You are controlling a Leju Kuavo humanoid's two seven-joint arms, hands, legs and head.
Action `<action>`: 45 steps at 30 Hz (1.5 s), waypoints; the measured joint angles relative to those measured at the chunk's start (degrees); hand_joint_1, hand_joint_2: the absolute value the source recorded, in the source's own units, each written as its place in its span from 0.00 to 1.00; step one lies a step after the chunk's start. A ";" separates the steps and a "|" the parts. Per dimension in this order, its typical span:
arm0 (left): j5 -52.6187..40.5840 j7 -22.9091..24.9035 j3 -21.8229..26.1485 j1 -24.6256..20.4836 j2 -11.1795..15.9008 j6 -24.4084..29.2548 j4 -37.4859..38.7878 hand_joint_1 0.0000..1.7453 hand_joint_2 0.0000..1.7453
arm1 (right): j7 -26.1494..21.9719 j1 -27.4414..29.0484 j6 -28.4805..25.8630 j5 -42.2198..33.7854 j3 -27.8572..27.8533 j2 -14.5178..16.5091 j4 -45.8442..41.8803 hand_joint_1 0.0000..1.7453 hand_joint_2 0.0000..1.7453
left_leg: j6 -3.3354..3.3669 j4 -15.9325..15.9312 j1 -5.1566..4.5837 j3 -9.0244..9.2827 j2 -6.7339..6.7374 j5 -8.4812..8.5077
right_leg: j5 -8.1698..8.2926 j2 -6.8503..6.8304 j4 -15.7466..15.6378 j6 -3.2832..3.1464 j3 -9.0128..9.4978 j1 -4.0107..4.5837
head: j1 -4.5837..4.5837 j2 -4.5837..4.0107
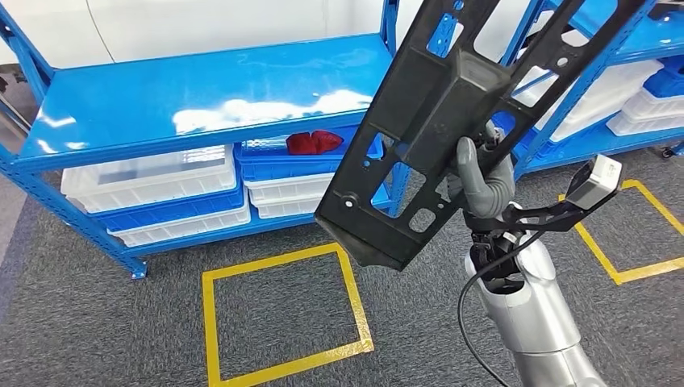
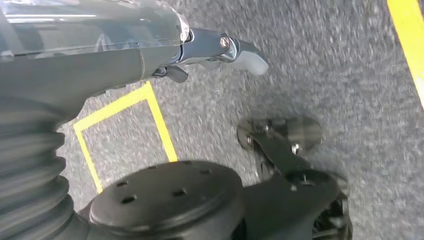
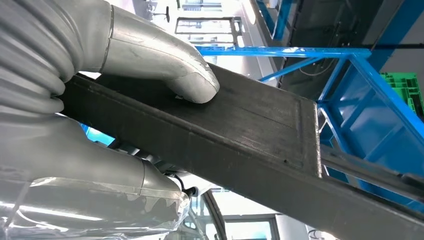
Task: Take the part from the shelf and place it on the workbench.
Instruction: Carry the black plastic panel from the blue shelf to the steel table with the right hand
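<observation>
Now | right hand (image 1: 482, 184) grips the black part (image 1: 435, 121), lifted clear of the blue shelf (image 1: 202, 93) | long axis slants up-right from hand | left hand (image 2: 220, 50) low, holding nothing, fingers open.

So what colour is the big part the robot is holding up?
Black. The part held by the right hand shows best in the head view.

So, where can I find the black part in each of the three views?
Head view: the black part stands tilted, centre to upper right, held by the right hand.
Left wrist view: not in it.
Right wrist view: it crosses the picture diagonally.
Shared landmark: the blue shelf.
</observation>
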 joint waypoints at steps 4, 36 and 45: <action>0.01 -0.05 0.01 0.04 -0.15 0.00 0.00 0.00 1.00 | 0.02 -0.25 0.00 0.01 -0.44 0.25 0.02 1.00 1.00 | 1.47 -0.76 -0.17 -0.05 2.73 0.77 | -4.76 -5.29 7.60 0.76 -3.34 0.25 | 0.01 0.00; 0.27 1.59 0.27 0.60 -0.54 0.30 -0.02 0.00 1.00 | -2.32 7.52 -0.55 2.97 -3.17 1.42 -3.98 1.00 1.00 | 1.65 -1.33 -0.28 -0.08 3.75 1.31 | -7.52 -5.97 12.62 0.87 -4.93 0.25 | -0.01 0.00; -0.08 3.98 0.28 0.64 -0.54 0.39 -0.02 0.00 1.00 | -3.97 11.30 -0.84 3.01 -3.68 1.65 -5.67 1.00 1.00 | 0.34 -1.38 -0.88 0.50 8.98 0.71 | -2.14 -9.26 -0.81 -1.33 2.77 1.38 | 0.00 0.00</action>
